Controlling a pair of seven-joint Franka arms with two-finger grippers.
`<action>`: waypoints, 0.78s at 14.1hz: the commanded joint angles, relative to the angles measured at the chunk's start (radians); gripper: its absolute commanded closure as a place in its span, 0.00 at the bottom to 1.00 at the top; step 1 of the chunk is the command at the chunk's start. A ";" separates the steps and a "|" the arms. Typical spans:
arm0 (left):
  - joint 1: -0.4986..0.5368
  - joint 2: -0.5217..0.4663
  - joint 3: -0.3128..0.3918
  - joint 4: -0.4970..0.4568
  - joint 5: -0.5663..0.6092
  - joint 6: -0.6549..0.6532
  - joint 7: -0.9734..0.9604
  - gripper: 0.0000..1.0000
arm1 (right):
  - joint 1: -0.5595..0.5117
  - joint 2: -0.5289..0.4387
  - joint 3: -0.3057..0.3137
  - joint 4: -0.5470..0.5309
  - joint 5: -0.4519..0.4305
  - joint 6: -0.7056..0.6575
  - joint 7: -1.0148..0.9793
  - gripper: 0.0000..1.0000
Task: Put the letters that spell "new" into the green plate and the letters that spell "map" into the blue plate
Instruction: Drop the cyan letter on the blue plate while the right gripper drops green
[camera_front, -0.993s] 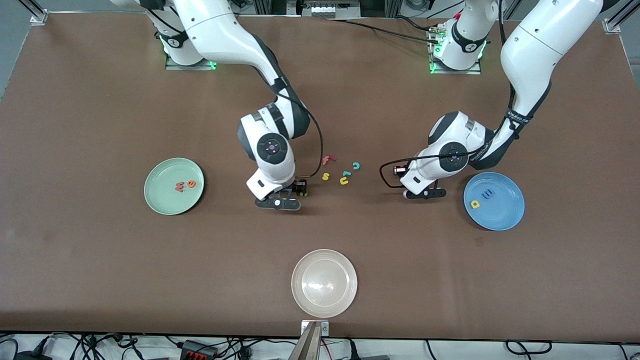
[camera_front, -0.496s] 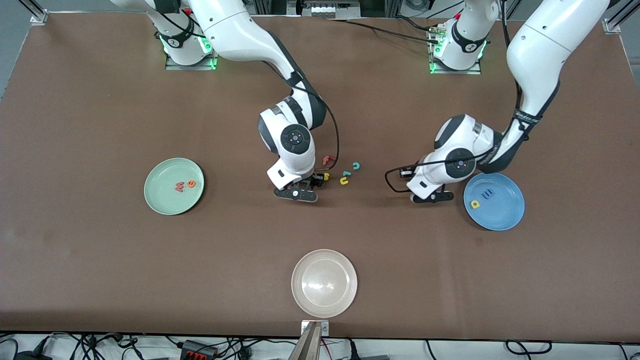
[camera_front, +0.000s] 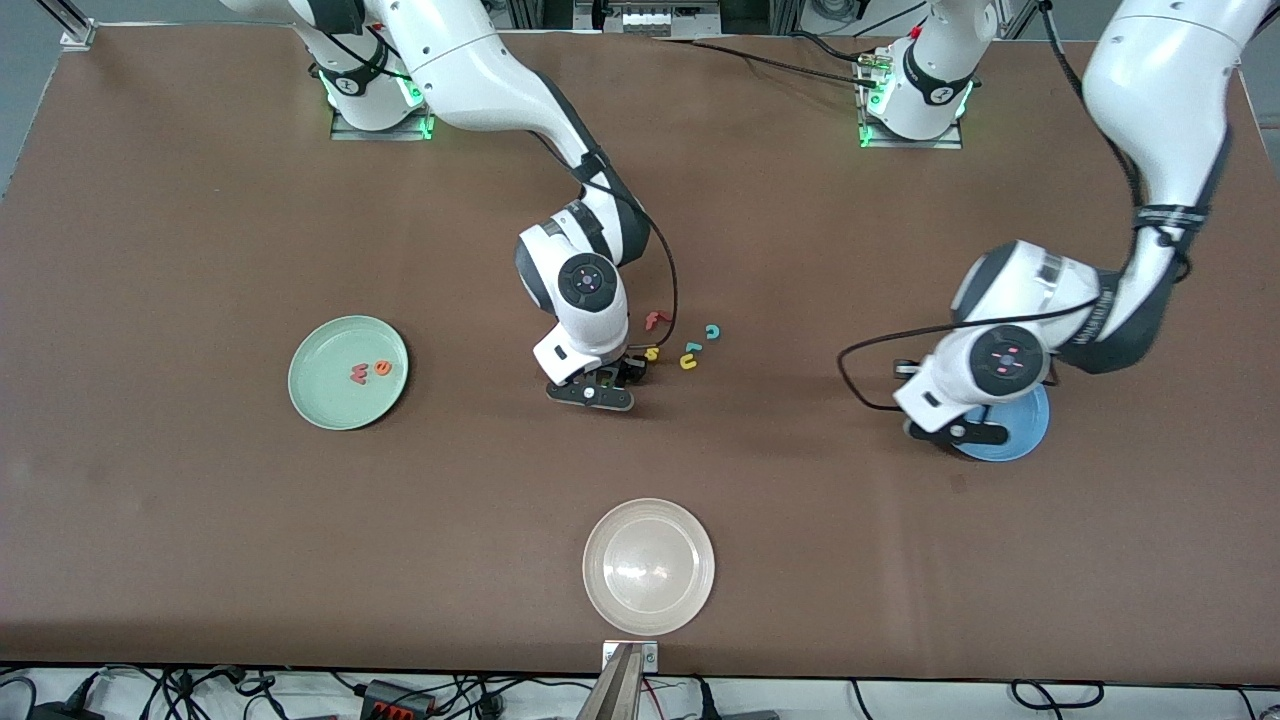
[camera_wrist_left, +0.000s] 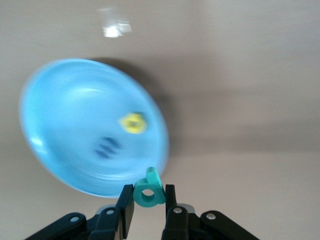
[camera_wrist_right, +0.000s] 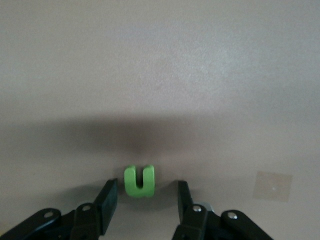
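Right pincer (camera_wrist_right: 143, 200) wide around green n (camera_wrist_right: 139, 180), left pincer (camera_wrist_left: 148, 212) gripping teal p (camera_wrist_left: 149, 191) over blue plate (camera_wrist_left: 60, 150)

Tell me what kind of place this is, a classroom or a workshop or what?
Most likely a robotics lab bench: two arms are bolted to a brown table, cables and power strips trail along its edge, and small toy letters such as the green n are being sorted into the green plate and blue plate.
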 joint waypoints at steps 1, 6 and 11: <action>0.070 0.054 -0.001 -0.001 0.066 0.046 0.132 0.94 | -0.006 0.022 0.003 0.029 0.018 0.021 0.010 0.42; 0.107 0.131 0.034 -0.005 0.126 0.125 0.168 0.78 | -0.004 0.032 0.004 0.042 0.021 0.018 0.010 0.84; 0.107 0.084 0.011 0.036 0.109 0.114 0.183 0.00 | -0.035 -0.016 -0.002 0.047 0.023 -0.028 -0.004 1.00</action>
